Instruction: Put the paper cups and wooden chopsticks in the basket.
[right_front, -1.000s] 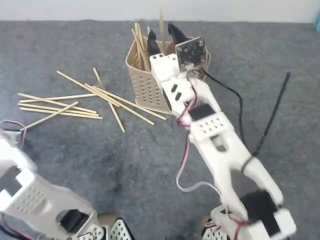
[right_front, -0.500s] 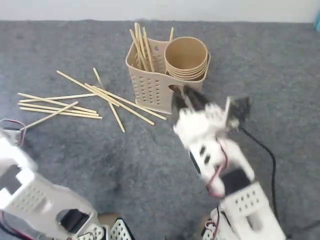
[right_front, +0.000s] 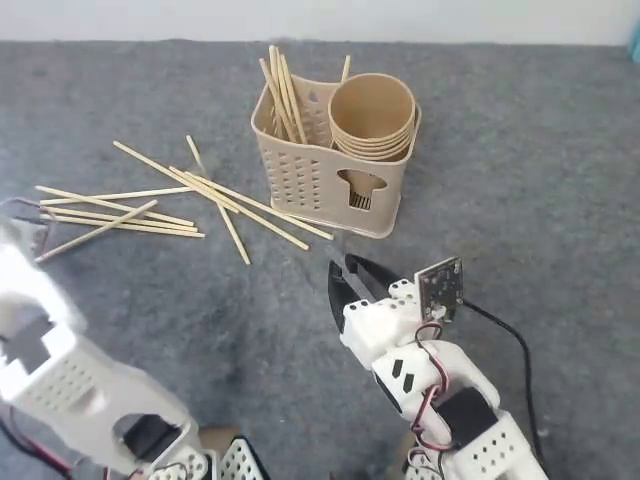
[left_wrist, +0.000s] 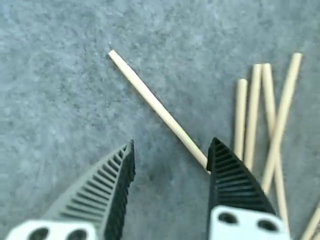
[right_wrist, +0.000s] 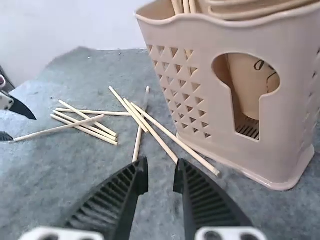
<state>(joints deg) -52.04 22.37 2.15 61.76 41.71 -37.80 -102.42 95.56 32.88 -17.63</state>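
Nearest, the right gripper (right_front: 341, 265) hangs low over the grey carpeted surface (right_front: 560, 180). Its black fingers are a narrow gap apart and hold nothing. Off at its 9 o'clock, the left gripper (left_wrist: 173, 147) hovers with fingers spread wide, and a single pale chopstick (left_wrist: 155, 105) runs under one fingertip. Loose wooden chopsticks (right_front: 150, 205) fan out at the basket's 9 o'clock, the longest ending just beside its foot, between it and the right gripper. The beige perforated plastic basket (right_front: 320, 180) stands upright at that gripper's 12 o'clock. It holds nested tan paper cups (right_front: 372, 105) in its 3 o'clock compartment and leaning chopsticks (right_front: 280, 90) in the other. A second ago the right arm reached over the basket; it has since pulled back.
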